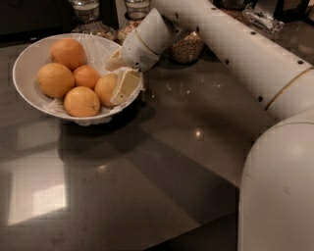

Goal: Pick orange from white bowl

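The white bowl, lined with crinkled plastic film, stands at the left of the dark counter and holds several oranges. The pale yellow-orange, round orange lies at the bowl's right side. My gripper reaches over the bowl's right rim, open. Its near finger lies against the right side of that orange, and the far finger sits behind it, by the film. The small reddish orange touches the pale one on its left.
Other oranges lie at the back, the left and the front of the bowl. Glass jars and a dish of nuts stand behind. My arm crosses from the right; my body fills the lower right.
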Controlling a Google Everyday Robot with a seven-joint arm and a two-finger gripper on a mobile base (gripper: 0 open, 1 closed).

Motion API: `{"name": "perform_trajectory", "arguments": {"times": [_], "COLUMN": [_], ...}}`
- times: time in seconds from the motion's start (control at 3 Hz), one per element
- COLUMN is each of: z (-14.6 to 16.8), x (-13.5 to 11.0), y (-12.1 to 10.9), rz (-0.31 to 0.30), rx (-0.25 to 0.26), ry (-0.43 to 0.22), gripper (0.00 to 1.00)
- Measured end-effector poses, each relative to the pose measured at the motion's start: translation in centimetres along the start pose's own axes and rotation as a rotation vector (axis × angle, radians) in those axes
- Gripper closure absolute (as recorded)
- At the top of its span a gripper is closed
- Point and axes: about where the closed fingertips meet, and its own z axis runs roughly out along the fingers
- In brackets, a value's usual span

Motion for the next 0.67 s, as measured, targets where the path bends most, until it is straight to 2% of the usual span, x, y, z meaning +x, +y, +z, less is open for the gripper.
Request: {"name": "perform_trajectory", "arguments": {"times": [0.33, 0.67], "z": [1.26, 2.10], "x": [0.19, 0.34], "y": [0.03, 0.10], "rz": [0.006, 0.010], "rx": [-0.027, -0.046], "ry": [0.016, 0.025], "gripper": [0.28, 0.47]}}
